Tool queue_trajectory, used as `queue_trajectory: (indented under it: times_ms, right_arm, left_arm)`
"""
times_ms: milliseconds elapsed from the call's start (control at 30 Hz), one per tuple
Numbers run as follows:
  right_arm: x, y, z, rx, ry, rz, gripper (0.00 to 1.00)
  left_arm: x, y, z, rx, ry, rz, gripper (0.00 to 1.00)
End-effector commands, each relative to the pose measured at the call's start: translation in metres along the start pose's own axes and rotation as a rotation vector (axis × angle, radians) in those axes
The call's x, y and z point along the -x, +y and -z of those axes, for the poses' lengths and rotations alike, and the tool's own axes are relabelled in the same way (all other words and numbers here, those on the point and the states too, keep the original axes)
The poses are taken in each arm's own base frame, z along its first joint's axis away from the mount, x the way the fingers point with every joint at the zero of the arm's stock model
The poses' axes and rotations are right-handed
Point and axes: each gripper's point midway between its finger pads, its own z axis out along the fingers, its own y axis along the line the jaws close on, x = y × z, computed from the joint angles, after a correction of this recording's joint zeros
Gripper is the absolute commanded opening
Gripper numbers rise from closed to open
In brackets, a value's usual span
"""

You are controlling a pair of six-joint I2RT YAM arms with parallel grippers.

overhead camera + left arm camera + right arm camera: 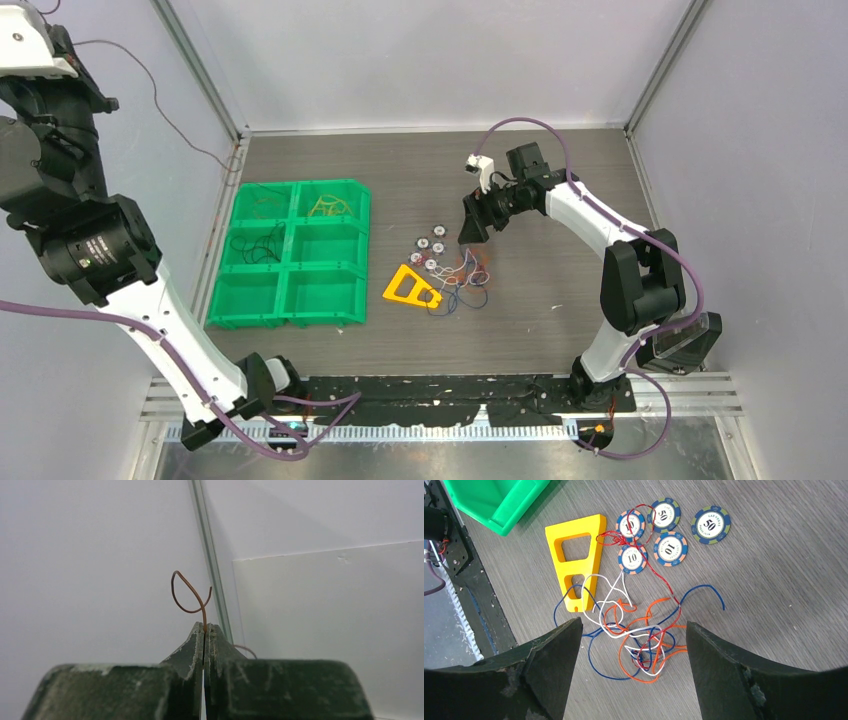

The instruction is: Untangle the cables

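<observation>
Cables (639, 640) litter woodgrain table (774, 605) (white walls (430, 60)); right claw (633, 627) gapes, left claw (204, 626) pinches wire (172, 589).

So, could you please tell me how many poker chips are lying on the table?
5 poker chips, in one cluster beyond the cables, beside the yellow piece: two 50s and three 10s. None appears hidden.

Glossy plastic-sheathed cables (646, 652), matt wood-grain table (774, 605)

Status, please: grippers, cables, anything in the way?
Left gripper shut on one brown wire. Right gripper open over tangled cables. Red wire lies across poker chips; yellow triangle beside.
</observation>
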Motion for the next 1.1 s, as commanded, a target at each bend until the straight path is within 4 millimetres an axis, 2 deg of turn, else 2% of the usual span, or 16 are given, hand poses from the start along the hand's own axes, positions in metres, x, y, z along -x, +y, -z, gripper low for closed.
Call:
queue_trajectory:
  times_ms: [0, 133, 300, 433, 500, 1033, 1067]
  right_arm:
    - [0.005, 0.003, 0.006, -0.007, -0.016, 0.018, 0.81]
    - [0.007, 0.003, 0.006, -0.01, -0.017, 0.02, 0.81]
    - [0.006, 0.002, 0.006, -0.011, -0.015, 0.023, 0.81]
    - [0.007, 0.002, 0.005, -0.007, -0.017, 0.023, 0.81]
    - [0.006, 0.001, 0.005, -0.01, -0.015, 0.024, 0.81]
    - [0.002, 0.002, 0.005, -0.01, -0.006, 0.026, 0.81]
    - [0.002, 0.001, 0.005, -0.011, -0.005, 0.024, 0.81]
  left_arm:
    - [-0.027, 0.008, -0.004, 0.024, 0.069, -0.033, 0.0]
    - [-0.057, -0.001, 0.002, -0.023, 0.135, -0.05, 0.0]
    - [-0.089, 0.005, 0.009, 0.013, 0.222, -0.077, 0.0]
    - [-0.125, -0.001, 0.018, -0.013, 0.282, -0.089, 0.0]
    - [-0.132, -0.002, 0.019, -0.018, 0.288, -0.094, 0.0]
    - [-0.045, 0.006, -0.004, -0.015, 0.104, -0.134, 0.0]
    - [-0.043, 0.006, -0.005, -0.017, 0.102, -0.133, 0.0]
